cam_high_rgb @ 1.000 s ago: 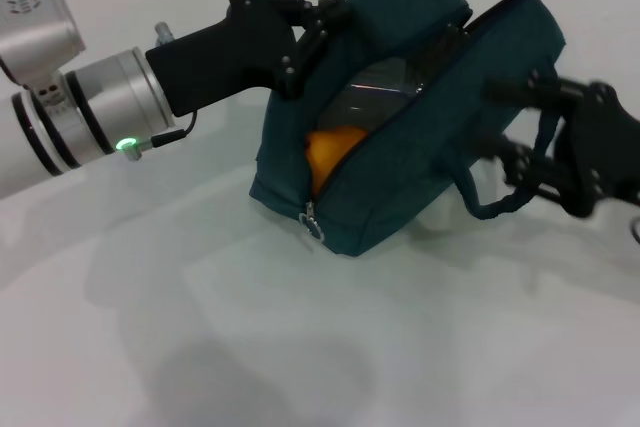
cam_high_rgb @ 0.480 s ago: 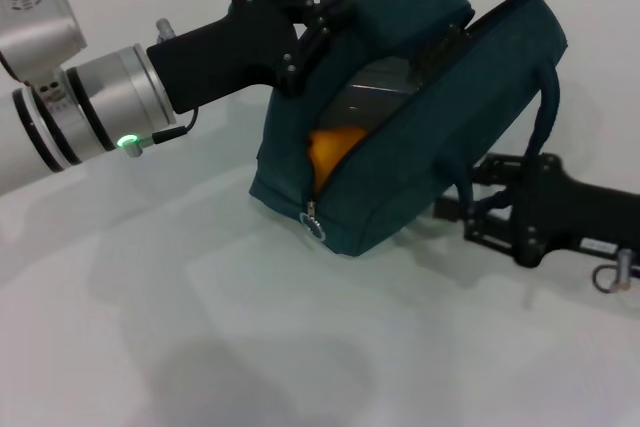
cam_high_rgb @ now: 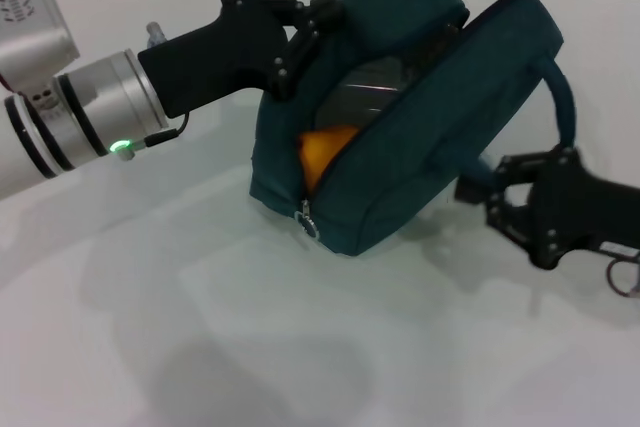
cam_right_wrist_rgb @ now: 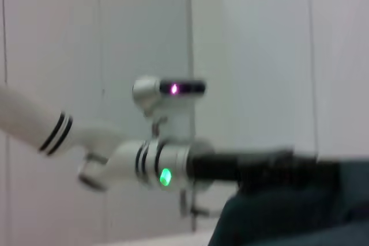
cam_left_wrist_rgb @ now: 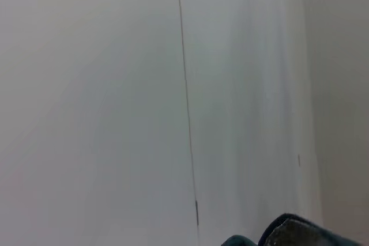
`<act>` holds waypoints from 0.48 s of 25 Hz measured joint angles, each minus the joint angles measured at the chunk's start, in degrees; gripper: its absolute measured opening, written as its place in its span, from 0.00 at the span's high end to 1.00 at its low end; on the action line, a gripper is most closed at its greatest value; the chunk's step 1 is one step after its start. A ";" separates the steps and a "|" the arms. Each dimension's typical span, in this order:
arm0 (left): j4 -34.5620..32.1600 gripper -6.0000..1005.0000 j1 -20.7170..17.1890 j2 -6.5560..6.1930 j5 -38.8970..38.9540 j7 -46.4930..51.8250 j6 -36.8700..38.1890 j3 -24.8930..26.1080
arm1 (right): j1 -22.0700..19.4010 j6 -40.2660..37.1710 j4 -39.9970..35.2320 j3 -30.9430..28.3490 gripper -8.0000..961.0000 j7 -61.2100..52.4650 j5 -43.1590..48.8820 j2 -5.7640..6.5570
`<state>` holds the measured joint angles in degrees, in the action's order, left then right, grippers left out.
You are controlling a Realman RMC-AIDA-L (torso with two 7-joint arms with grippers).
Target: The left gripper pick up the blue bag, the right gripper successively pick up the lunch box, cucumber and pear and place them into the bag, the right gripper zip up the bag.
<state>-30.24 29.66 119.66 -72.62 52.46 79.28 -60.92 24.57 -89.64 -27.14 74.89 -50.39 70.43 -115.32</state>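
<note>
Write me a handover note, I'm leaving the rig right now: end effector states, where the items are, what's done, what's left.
Left end effector: shut on the bag at its top handle, holding it tilted on the table.
Right end effector: beside the bag's right side, near the lower handle; grip unclear.
Inside the bag: pear and lunch box visible through the opening; cucumber not visible.
Done: at least those two are packed.
Left: zip it; the zipper pull sits at the front end, opening still wide.

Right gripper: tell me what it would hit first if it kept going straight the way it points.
Probably the blue bag: the right gripper points left at the bag's lower right side, near the drooping handle, though depth is unclear.
</note>
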 joint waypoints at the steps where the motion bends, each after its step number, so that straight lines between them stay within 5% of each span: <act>1: 0.00 0.83 -0.16 0.00 0.20 -0.53 0.01 0.03 | -0.46 -0.99 0.18 -0.60 0.78 1.30 -1.20 -0.03; 12: 0.01 0.82 -4.04 -0.14 4.20 -8.04 7.58 0.02 | -1.67 -3.23 1.37 -1.46 0.92 5.30 -16.62 -0.14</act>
<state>-30.23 25.62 119.52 -68.43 44.42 86.86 -60.90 22.90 -92.87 -25.77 73.43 -45.09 53.81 -115.46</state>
